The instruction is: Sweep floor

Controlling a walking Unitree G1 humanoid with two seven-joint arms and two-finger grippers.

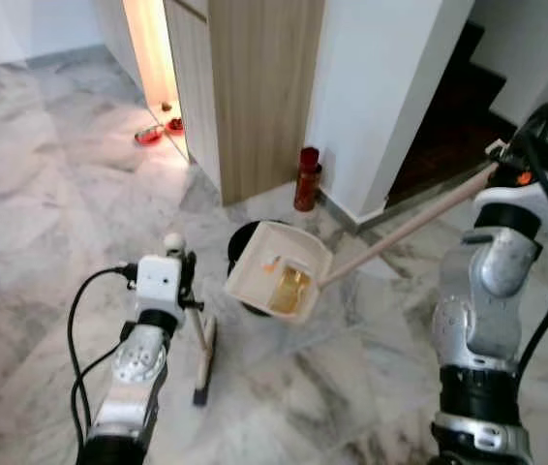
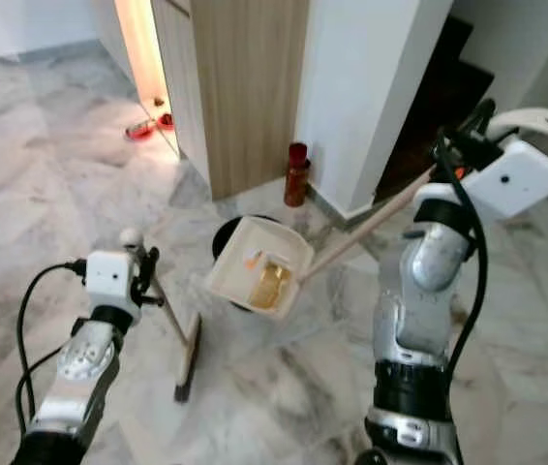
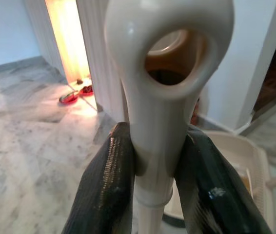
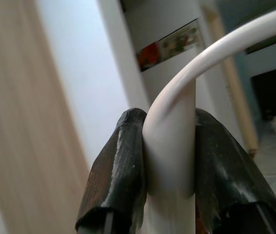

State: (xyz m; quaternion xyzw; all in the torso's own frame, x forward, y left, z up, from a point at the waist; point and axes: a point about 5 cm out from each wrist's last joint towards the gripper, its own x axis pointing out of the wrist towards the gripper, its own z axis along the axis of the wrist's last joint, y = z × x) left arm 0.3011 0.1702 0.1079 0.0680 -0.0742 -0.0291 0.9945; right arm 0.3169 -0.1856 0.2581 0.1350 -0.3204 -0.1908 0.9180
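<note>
My left gripper point(image 1: 188, 282) is shut on the upper end of a cream broom handle point(image 3: 163, 87) that has a hanging hole at its top. The broom leans down to its head point(image 1: 203, 361), which rests on the marble floor. My right gripper point(image 2: 446, 163) is shut on the curved top of a long cream dustpan handle point(image 4: 172, 146). The handle slants down to the dustpan point(image 1: 279, 271), which is held tilted over a black bin point(image 1: 242, 238). Yellow and orange scraps point(image 1: 289, 287) lie inside the pan.
A red bottle point(image 1: 307, 178) stands by the corner of the white wall point(image 1: 380, 97). A wooden cabinet point(image 1: 255, 87) is behind the bin, with red bowls point(image 1: 149, 135) on the floor beside it. A dark stairway point(image 1: 448, 116) opens at the right. Marble floor point(image 1: 51, 213) stretches to the left.
</note>
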